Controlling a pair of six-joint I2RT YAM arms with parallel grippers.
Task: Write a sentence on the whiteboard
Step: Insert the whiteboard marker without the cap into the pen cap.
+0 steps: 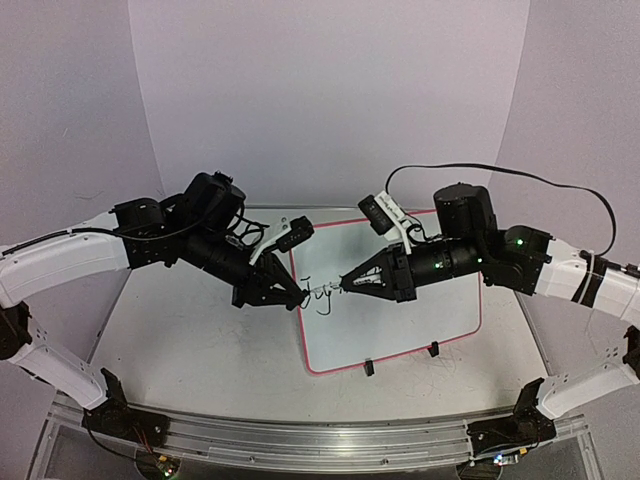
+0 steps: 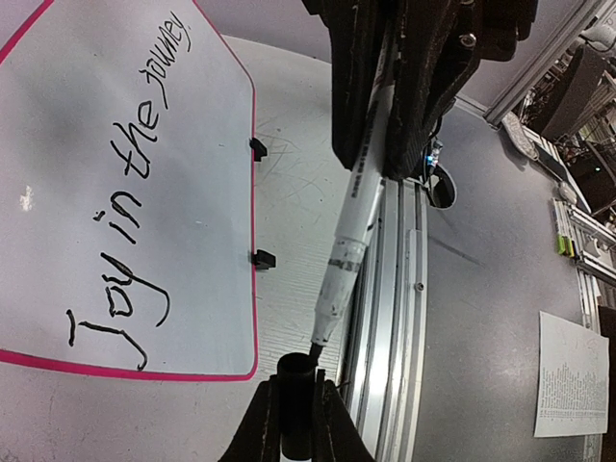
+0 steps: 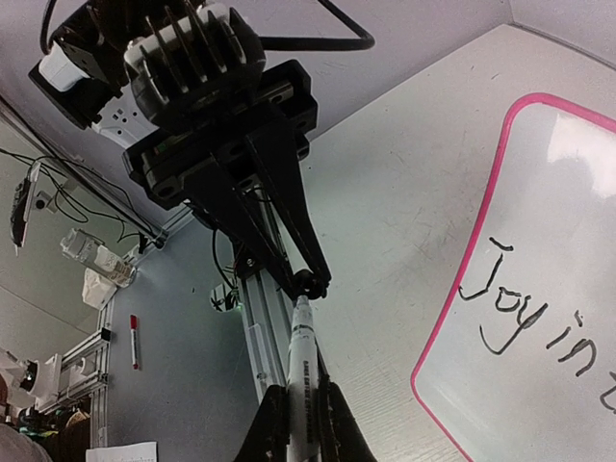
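**Marker meets cap above the written whiteboard**

The whiteboard lies flat on the surface, right of centre, with "Joy in the journey" written across it, so the sentence looks complete. The left jaws are clamped around a black cap whose mouth faces the marker. The right jaws grip a white marker by its barrel. In the left wrist view the tip sits just beside the cap's rim, a little off to one side and not yet in. To do this well, I judge the right arm should first line the barrel up with the cap's axis, then push straight in slowly. A skewed push could knock the cap loose or smear ink on its rim.
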